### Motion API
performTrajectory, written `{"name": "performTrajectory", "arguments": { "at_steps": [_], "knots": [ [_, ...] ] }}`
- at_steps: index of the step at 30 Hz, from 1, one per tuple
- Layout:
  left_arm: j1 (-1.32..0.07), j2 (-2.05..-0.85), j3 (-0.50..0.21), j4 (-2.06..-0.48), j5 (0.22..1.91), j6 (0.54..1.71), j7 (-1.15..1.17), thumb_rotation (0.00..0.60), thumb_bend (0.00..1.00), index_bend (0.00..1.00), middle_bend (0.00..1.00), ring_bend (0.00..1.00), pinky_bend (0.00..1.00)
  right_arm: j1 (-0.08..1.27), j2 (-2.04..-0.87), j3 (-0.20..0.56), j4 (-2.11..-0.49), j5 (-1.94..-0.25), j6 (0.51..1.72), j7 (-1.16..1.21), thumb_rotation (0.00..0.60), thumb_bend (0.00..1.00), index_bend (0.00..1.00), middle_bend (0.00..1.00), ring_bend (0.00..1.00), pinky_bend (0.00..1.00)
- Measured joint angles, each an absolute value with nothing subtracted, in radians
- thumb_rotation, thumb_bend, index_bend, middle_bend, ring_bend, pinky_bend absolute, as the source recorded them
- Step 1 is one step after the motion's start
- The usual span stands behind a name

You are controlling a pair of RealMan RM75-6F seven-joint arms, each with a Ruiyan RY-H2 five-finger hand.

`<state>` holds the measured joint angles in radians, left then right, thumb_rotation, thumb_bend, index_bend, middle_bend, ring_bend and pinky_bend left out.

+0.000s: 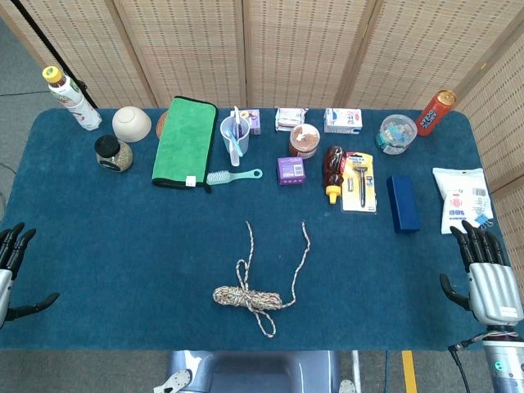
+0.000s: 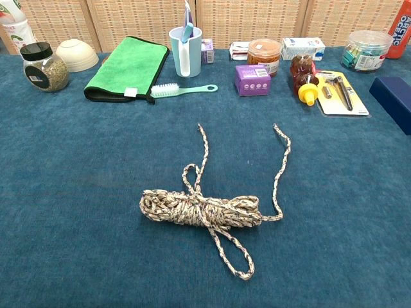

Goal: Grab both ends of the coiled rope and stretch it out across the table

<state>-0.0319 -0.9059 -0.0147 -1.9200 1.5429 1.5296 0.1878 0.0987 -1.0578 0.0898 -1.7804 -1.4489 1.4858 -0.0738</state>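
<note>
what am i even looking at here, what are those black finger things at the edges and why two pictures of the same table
Those are a robot's two mechanical hands, each on an arm of its own. The left hand and the right hand sit at opposite edges of the blue table, fingers apart, holding nothing.

Both pictures come from the robot's own cameras. The head view looks down from above and takes in the whole table and both hands. The chest view sits lower and closer, so it shows no hands.

In the middle lies a coiled rope with two loose ends pointing toward the far side; nothing touches it yet. Along the far edge stand household things, among them a green cloth, a cup with toothbrushes, a brush, jars, small boxes and bottles.
</note>
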Motion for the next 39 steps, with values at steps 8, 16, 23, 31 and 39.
{"name": "performTrajectory", "arguments": {
  "at_steps": [8, 16, 23, 31, 39],
  "knots": [
    [-0.040, -0.899, -0.021, -1.921, 1.539, 1.523, 0.192, 0.459, 0.00, 0.02, 0.00, 0.00, 0.00, 0.167, -1.042, 0.105, -1.771, -1.504, 1.409, 0.027, 0.600, 0.40, 0.29, 0.05, 0.00, 0.00],
    [-0.050, -0.890, -0.032, -1.919, 1.520, 1.515, 0.203, 0.460, 0.00, 0.02, 0.00, 0.00, 0.00, 0.280, -1.067, 0.137, -1.716, -1.530, 1.296, 0.123, 0.600, 0.40, 0.53, 0.06, 0.00, 0.00],
    [-0.065, -0.884, -0.041, -1.924, 1.515, 1.502, 0.219, 0.462, 0.00, 0.02, 0.00, 0.00, 0.00, 0.369, -1.086, 0.153, -1.680, -1.527, 1.175, 0.206, 0.600, 0.40, 0.53, 0.07, 0.00, 0.00],
    [-0.092, -0.872, -0.053, -1.938, 1.511, 1.475, 0.253, 0.461, 0.00, 0.02, 0.00, 0.00, 0.00, 0.486, -1.160, 0.159, -1.595, -1.553, 1.069, 0.286, 0.600, 0.40, 0.50, 0.08, 0.00, 0.00],
    [-0.114, -0.858, -0.059, -1.954, 1.515, 1.454, 0.276, 0.462, 0.00, 0.02, 0.00, 0.00, 0.00, 0.558, -1.235, 0.144, -1.521, -1.572, 1.008, 0.313, 0.600, 0.40, 0.52, 0.11, 0.00, 0.00]
  ]
}}
